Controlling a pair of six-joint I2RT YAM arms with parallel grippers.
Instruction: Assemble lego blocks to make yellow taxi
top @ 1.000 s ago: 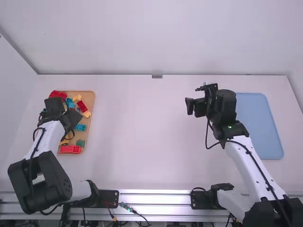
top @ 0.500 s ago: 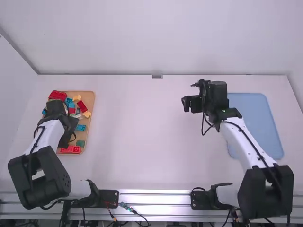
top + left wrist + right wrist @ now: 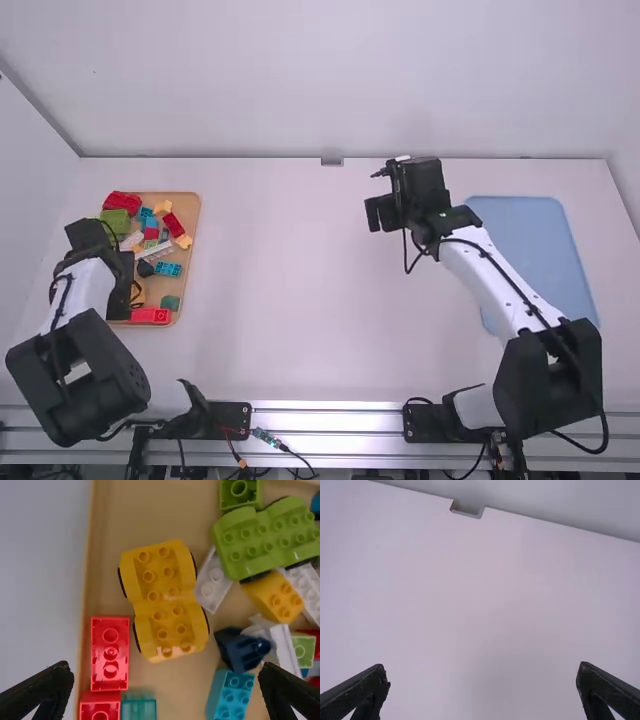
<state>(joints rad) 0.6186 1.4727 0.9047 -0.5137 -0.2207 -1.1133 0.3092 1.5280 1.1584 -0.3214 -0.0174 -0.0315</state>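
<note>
Since the earlier frame, the left gripper (image 3: 122,272) has shifted left over the tan tray (image 3: 181,282), baring the green wheeled base (image 3: 115,222) towards its far left side, while the right gripper (image 3: 381,213) has moved left above the table (image 3: 290,290). Everything for the taxi lies loose in that tray, at the left of the table: a red piece (image 3: 122,202) in the far left corner, a red brick (image 3: 173,225) and small yellow bricks (image 3: 184,241) towards the right edge, a blue brick (image 3: 168,269) nearer, then a teal block (image 3: 169,302) and red bricks (image 3: 150,316) at the near end. The high view also shows a blue mat (image 3: 535,230) on the right, with the right arm reaching over its left edge. From the left wrist view, the yellow wheeled base (image 3: 165,600) is seen whole, its studs and four dark wheels showing; it lies between the red bricks and the green base, with a grey brick (image 3: 212,582) just beside it and a dark blue piece (image 3: 242,650) near. Both fingers of the left gripper stand apart with a wide gap. In the right wrist view, the right gripper's fingers are likewise spread, and a small grey bracket (image 3: 467,509) sits at the table's far edge.
</note>
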